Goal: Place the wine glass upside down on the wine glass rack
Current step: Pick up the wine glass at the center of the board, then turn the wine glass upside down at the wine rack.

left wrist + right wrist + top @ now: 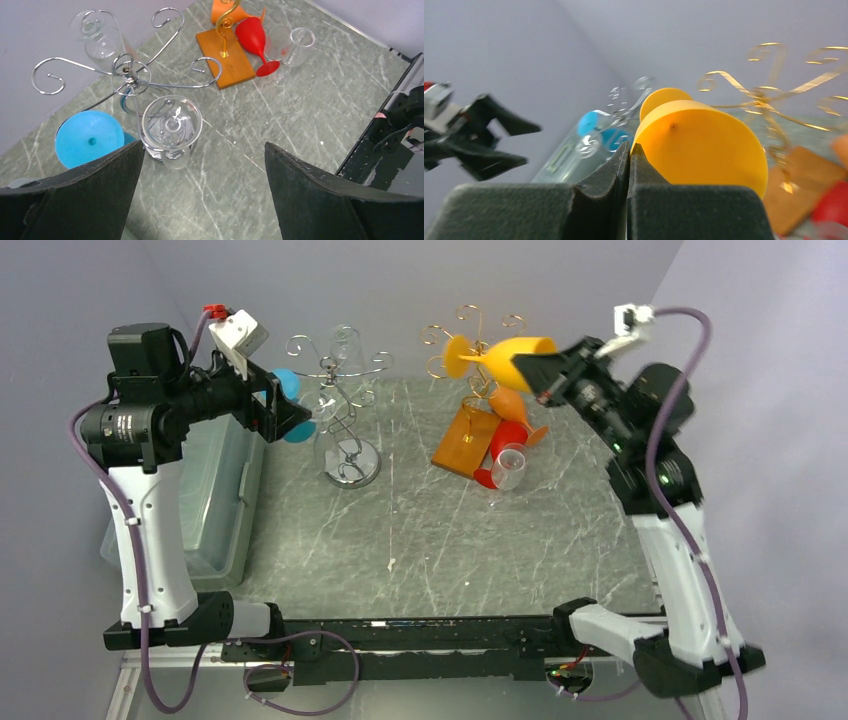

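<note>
wine glass point(522, 350): yellow-orange, opaque
right gripper point(629, 150): matte black
rack wire point(762, 93): gold
rack base point(225, 57): orange-brown wood
second rack point(129, 75): silver wire
red glass point(251, 34): solid red
orange glass point(510, 403): orange
blue glass point(90, 139): sky blue
table point(300, 100): grey-green, marbled, pale veins
cables point(690, 350): purple

Your top view looks down from high behind the near edge over the whole table point(450, 540). Your left wrist view looks steeply down on the silver rack point(131, 75) from close above. Your right wrist view faces sideways, hard against the yellow glass point(704, 145); all three share the gold rack point(224, 50).
</note>
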{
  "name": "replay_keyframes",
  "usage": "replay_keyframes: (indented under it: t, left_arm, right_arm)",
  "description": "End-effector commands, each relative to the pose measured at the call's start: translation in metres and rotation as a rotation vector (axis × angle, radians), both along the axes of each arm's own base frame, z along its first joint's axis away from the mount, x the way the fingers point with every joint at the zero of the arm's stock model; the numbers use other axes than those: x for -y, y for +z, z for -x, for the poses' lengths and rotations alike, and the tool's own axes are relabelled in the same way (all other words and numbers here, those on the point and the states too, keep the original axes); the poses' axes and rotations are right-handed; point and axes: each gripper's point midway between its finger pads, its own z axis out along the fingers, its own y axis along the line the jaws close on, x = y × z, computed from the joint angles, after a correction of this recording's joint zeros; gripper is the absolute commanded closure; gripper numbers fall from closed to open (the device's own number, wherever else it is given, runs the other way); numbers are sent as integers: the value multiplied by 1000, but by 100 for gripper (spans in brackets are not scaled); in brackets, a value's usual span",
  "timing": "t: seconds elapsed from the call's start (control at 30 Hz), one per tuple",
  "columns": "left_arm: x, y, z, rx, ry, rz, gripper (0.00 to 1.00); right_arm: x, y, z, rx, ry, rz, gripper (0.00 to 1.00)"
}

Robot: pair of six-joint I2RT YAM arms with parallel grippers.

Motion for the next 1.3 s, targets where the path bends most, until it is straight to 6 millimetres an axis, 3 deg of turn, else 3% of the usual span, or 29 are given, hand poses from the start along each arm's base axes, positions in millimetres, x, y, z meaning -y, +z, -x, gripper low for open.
replay_keyframes:
  t: [0.0, 0.13, 0.3, 0.57, 0.87, 1.07, 1.2, 1.27]
  left_arm:
    - [14, 6, 2, 3, -49, 56, 3]
    - [15, -3, -5, -16, -34, 48, 1]
    - [24, -14, -14, -24, -46, 31, 0]
    - [23, -23, -23, -22, -37, 24, 1]
    - [36, -13, -34, -24, -78, 118, 7]
    - [34, -14, -40, 6, -74, 87, 32]
    - [29, -18, -42, 31, -67, 38, 78]
    - [25, -15, -43, 72, -57, 6, 95]
  right_arm:
    - [-68, 43, 0, 107, 241, -75, 100]
    - [-124, 47, -6, 108, 337, -72, 100]
    - [-164, 49, -6, 120, 408, -89, 100]
    - [-185, 49, 7, 153, 457, -116, 100]
    - [-205, 41, 28, 185, 525, -134, 100]
    - [-209, 41, 44, 234, 550, -148, 100]
    - [-206, 42, 56, 283, 573, -157, 100]
    - [-203, 41, 60, 296, 575, -149, 97]
